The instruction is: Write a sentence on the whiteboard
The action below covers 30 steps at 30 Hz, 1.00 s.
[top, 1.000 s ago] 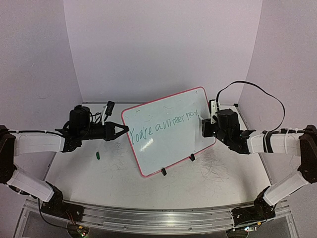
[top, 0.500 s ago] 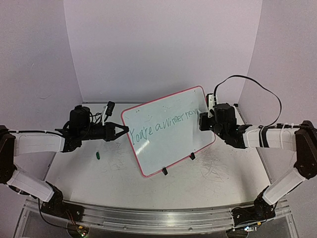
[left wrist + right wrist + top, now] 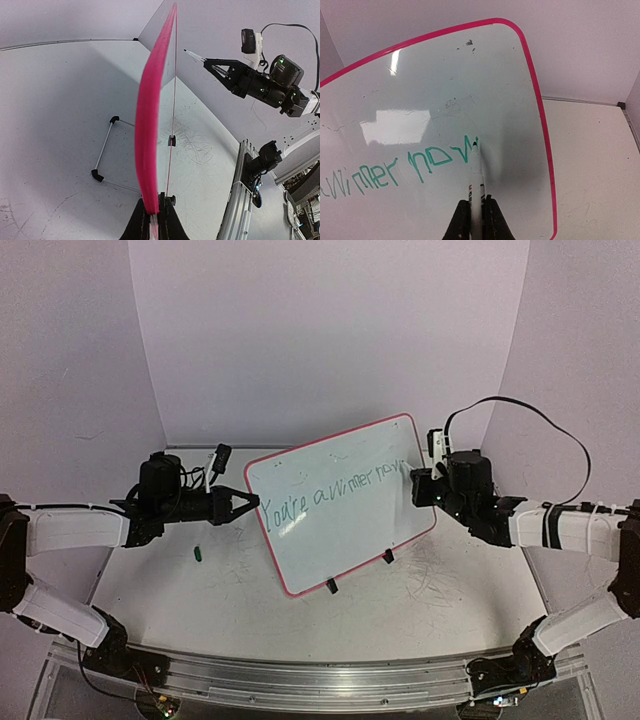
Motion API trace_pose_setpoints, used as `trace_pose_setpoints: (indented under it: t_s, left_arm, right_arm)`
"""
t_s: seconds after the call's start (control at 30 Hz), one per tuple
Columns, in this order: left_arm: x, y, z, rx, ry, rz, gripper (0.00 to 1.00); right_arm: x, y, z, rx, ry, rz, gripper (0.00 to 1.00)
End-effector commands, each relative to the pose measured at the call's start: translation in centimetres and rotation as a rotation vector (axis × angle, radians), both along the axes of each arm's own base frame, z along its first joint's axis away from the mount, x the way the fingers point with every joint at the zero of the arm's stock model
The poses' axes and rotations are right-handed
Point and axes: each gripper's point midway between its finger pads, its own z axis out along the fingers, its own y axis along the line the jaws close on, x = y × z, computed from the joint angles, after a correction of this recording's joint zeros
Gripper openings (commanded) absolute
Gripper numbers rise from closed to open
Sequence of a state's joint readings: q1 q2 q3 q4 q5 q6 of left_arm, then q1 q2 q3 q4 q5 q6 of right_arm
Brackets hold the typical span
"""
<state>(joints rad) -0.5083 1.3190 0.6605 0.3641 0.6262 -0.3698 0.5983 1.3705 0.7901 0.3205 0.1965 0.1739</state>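
Worktop: white, scuffed with grey scribbles. Small green piece: lying on the worktop near the left arm, apart from the board. Whiteboard: mid-worktop between the two arms, glossy white, pink-red rounded frame, tilted with its right end higher, two black clip feet on the lower edge. Sentence: one line in thin green hand, "You're a winner now", across most of the width. Left gripper: jaws clamped on the frame's left edge. Right gripper: jaws clamped on a white marker, tip at the final "w"; contact cannot be told. Left wrist view alone: board edge-on as a thin pink curve, thin wire prop with black ends behind it. Right wrist view alone: last words close up, glare patches, dark specks near the top edge.
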Motion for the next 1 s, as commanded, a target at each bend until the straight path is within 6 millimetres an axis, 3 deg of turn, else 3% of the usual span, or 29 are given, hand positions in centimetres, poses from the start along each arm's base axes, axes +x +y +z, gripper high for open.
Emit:
trace_pose_setpoints:
  t_s: [0.0, 0.23, 0.47, 0.63, 0.77, 0.9, 0.97]
  left_arm:
    - [0.8, 0.6, 1.3, 0.019, -0.072, 0.03, 0.0]
    - [0.9, 0.5, 1.3, 0.019, -0.071, 0.028, 0.0]
    - [0.8, 0.6, 1.3, 0.019, -0.07, 0.031, 0.0]
    - [1.0, 0.7, 1.9, 0.01, -0.072, 0.045, 0.03]
    - [1.2, 0.9, 3.5, -0.012, -0.087, 0.07, 0.29]
    - [0.7, 1.6, 5.4, -0.032, -0.094, 0.099, 0.6]
    - [0.3, 2.3, 6.2, -0.026, -0.087, 0.127, 0.69]
  right_arm:
    - [0.0, 0.0, -0.2, 0.017, 0.008, 0.007, 0.0]
    - [1.5, -0.4, 0.0, 0.021, -0.008, -0.027, 0.0]
    - [2.3, 0.0, -1.8, 0.004, 0.022, -0.029, 0.0]
    - [0.5, -1.5, 2.6, 0.056, -0.043, -0.044, 0.0]
    - [-2.4, -3.2, 5.0, 0.082, -0.069, -0.044, 0.0]
    - [-4.9, -3.6, 5.5, 0.102, -0.065, 0.017, 0.0]
    - [-5.6, -3.4, 5.7, 0.103, -0.066, 0.048, 0.0]
